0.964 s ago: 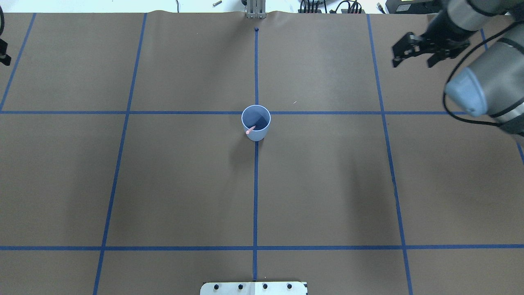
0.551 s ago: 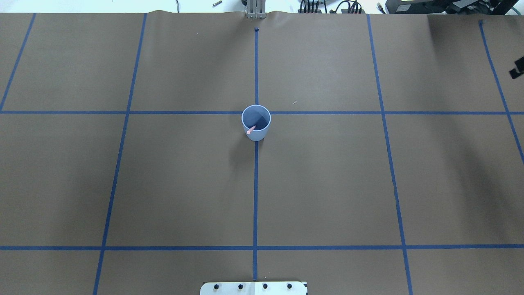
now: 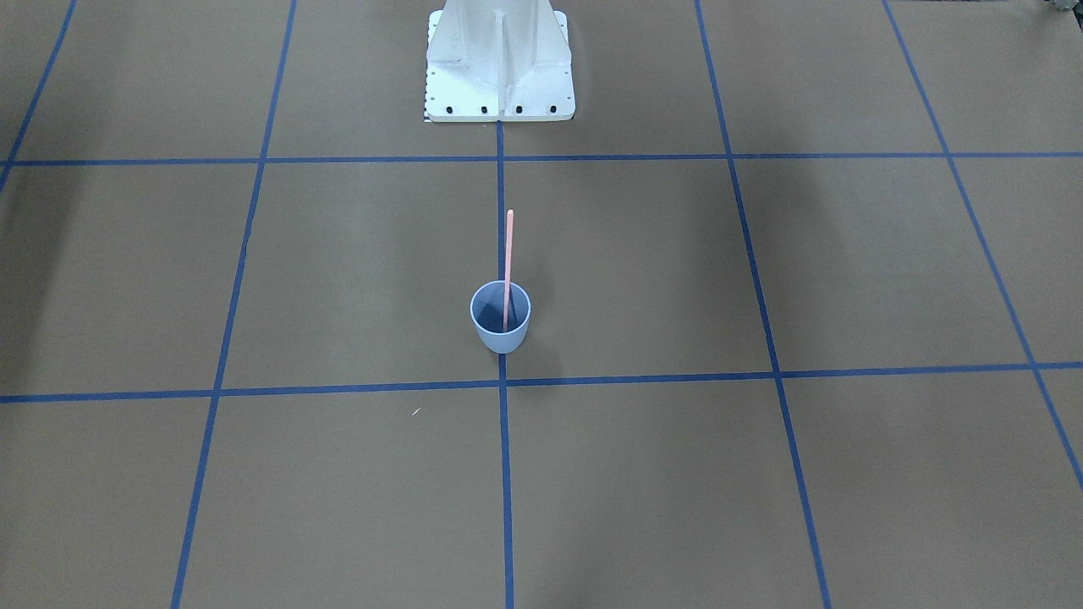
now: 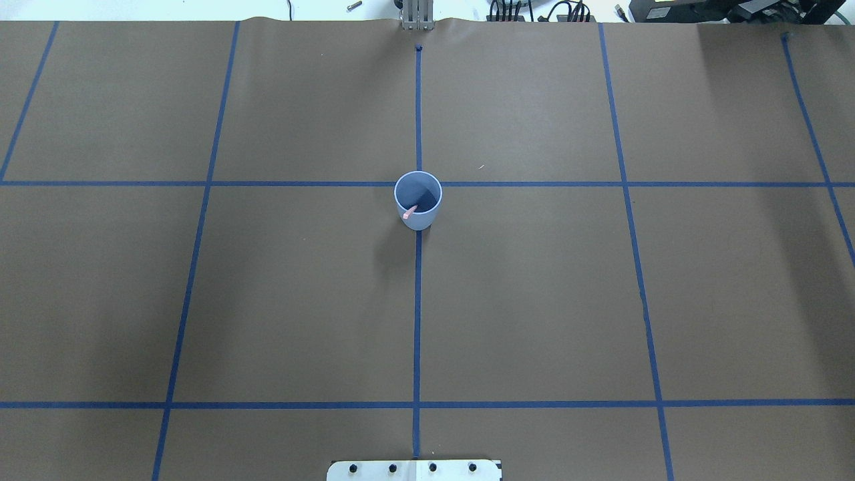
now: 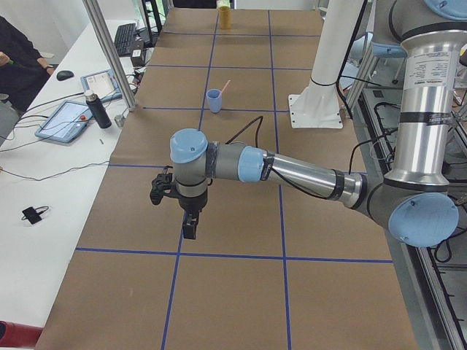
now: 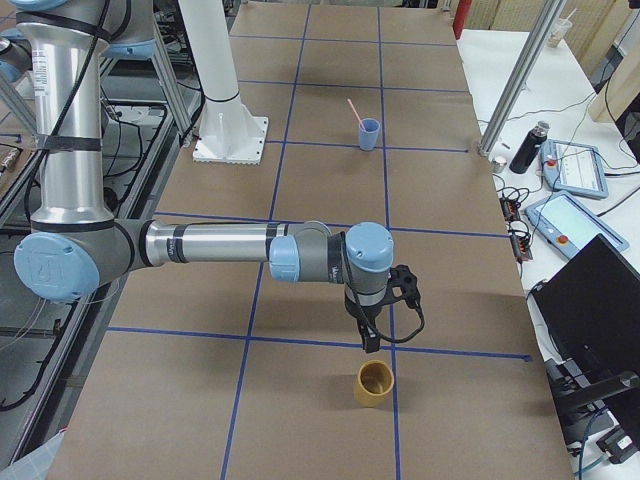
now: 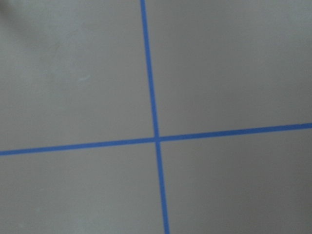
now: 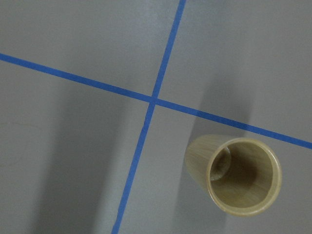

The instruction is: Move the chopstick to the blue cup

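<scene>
The blue cup [image 4: 420, 223] stands upright at the table's middle, on the centre tape line. The pale pink chopstick [image 3: 508, 250] stands in it and leans on the rim, its top half above the cup. Both also show in the exterior left view, cup [image 5: 214, 102] and stick [image 5: 225, 87]. My left gripper [image 5: 188, 227] hangs over bare table far from the cup. My right gripper [image 6: 370, 340] hangs at the other end. Both show only in side views, and both are open.
A bamboo cup [image 6: 376, 383] stands just below my right gripper and looks empty in the right wrist view [image 8: 239, 175]. The white robot pedestal [image 3: 500, 68] stands behind the blue cup. A bottle [image 5: 101, 111] and tablets lie on the operators' side table.
My right arm has moved out of the overhead view past its right edge. The blue cup and the chopstick have not moved.
</scene>
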Motion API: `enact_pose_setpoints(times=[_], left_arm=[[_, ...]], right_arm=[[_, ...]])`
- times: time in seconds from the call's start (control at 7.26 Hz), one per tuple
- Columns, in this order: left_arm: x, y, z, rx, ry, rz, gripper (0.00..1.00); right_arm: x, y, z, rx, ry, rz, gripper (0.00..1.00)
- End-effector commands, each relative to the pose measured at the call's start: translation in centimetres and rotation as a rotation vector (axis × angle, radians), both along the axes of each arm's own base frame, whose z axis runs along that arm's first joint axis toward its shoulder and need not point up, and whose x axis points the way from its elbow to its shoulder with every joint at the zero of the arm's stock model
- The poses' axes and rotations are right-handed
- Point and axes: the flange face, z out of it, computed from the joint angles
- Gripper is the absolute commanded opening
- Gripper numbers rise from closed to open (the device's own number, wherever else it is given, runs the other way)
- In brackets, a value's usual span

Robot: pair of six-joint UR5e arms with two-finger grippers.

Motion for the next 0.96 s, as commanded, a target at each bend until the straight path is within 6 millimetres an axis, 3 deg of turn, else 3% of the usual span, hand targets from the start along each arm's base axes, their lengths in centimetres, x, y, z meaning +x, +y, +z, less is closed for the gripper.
enact_pose_setpoints(times=[0.0,0.28,0.83], left_arm=[[0.0,1.5,6.1,-0.011,0.004,-0.006,0.99],[0.0,1.3,6.1,0.002,0.006,-0.013,0.99],[0.7,1.6,5.8,-0.019,0.107,-0.023,0.99]], right_arm=[[1.2,1.9,2.3,-0.042,0.005,0.02,1.0],[1.2,1.1,1.2,-0.033,0.002,0.036,1.0],[1.2,0.9,1.2,-0.04,-0.002,0.043,1.0]])
